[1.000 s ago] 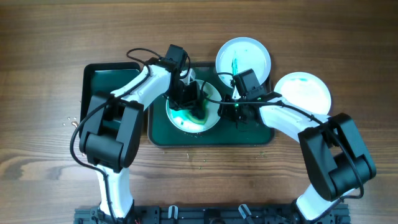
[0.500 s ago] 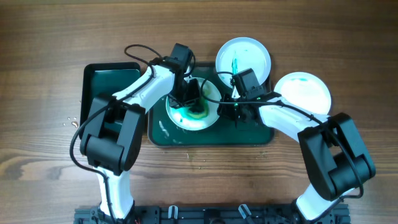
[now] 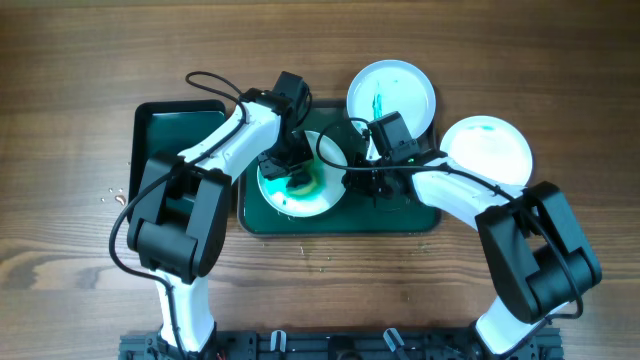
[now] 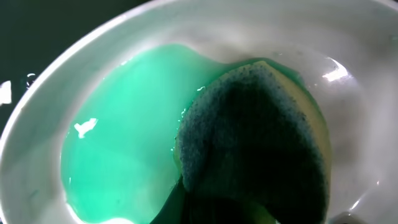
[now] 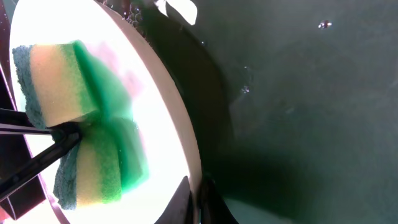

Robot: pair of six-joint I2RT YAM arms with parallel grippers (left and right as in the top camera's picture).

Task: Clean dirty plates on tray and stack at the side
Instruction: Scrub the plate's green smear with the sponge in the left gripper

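The left claw (image 3: 296,172) is pressed together on a yellow-and-green sponge (image 4: 255,137), pinching it and pushing its soft yellow face down into the plate (image 4: 348,118) directly under it. A pool of teal liquid spreads over the plate's floor just beside the sponge. The right claw (image 5: 198,198) pinches that same plate's rim, one finger inside the bowl and one outside over the tray (image 5: 298,112). From this claw the sponge sits across the plate's white floor, smearing green.

Since half a second ago the plate has slid toward the left claw's side of the tray, covering wet streaks that then lay bare on the tray floor. The left claw and sponge have drawn back with it, from the plate's far edge toward its middle, and the right claw has followed the rim inward.

Farther out, just beyond the right claw, a second plate (image 3: 391,95) with a teal streak overlaps the tray's far edge. A third plate (image 3: 487,150) lies on the worktop (image 3: 80,80) outside the right claw. A smaller tray (image 3: 180,150) sits outside the left claw.
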